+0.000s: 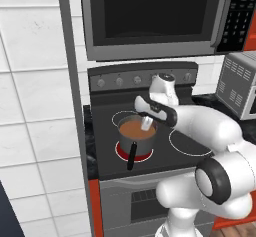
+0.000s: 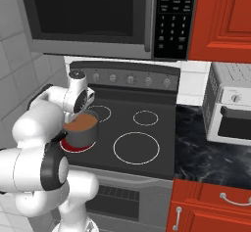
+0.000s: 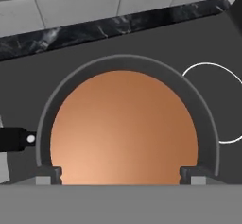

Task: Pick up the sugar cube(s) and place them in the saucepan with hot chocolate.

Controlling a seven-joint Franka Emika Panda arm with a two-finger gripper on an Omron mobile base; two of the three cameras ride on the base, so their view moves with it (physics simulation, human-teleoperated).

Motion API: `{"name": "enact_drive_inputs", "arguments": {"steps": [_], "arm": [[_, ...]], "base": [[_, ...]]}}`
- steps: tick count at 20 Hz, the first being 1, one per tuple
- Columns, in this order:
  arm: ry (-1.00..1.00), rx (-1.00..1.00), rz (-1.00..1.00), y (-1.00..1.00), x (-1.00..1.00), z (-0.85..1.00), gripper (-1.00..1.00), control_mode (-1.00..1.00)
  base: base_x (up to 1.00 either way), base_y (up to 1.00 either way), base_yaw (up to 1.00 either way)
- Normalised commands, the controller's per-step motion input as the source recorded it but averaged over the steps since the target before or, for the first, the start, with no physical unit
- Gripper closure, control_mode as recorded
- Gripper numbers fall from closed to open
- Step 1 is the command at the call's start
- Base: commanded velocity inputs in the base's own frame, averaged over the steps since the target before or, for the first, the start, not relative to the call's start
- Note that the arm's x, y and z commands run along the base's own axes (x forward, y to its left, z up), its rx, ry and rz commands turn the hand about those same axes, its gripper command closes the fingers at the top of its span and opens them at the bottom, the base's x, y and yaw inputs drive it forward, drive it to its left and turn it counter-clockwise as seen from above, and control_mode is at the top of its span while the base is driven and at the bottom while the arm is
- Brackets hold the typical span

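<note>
One Saucepan of Hot Chocolate, Fingers Spread Above It

One small grey saucepan (image 1: 136, 137) sits on the front left burner of the black stove (image 2: 147, 143), over a ring that glows red (image 1: 120, 153). Its sides are straight and its long black stick handle (image 1: 131, 156) points toward the front edge of the stove. Inside, the hot chocolate (image 3: 124, 128) lies smooth and flat, a reddish-brown round surface that pales toward orange at one side in the hand view. The white arm reaches over the stove and the gripper (image 3: 121, 173) hangs directly above the pan, its two dark fingers (image 3: 49, 173) wide apart with nothing between them, one near each side of the rim. I can make out no sugar cube on the liquid. A microwave (image 2: 98, 15) hangs above the stove, and a toaster oven (image 2: 230, 108) stands on the dark marbled counter (image 2: 206, 157) to the right.
</note>
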Motion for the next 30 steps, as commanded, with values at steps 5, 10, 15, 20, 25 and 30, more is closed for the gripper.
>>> {"name": "enact_drive_inputs", "arguments": {"steps": [5,10,15,20,25,30], "arm": [[-0.11,0.11,0.0,-0.22,-0.25,0.18,-1.0,-1.0],[-0.08,0.1,0.0,-0.25,-0.57,0.07,-1.0,-1.0],[0.0,0.06,0.0,-0.02,-0.5,0.15,-1.0,-1.0],[0.01,0.07,0.0,0.0,-0.45,0.24,-1.0,-1.0],[0.02,0.05,-0.02,0.0,-0.44,0.2,-1.0,-1.0],[0.0,0.1,-0.1,-0.09,-0.5,0.19,-1.0,-1.0]], "base": [[0.0,0.0,0.0],[0.0,0.0,0.0],[0.0,0.0,0.0],[0.0,0.0,0.0],[0.0,0.0,0.0],[0.0,0.0,0.0]]}}
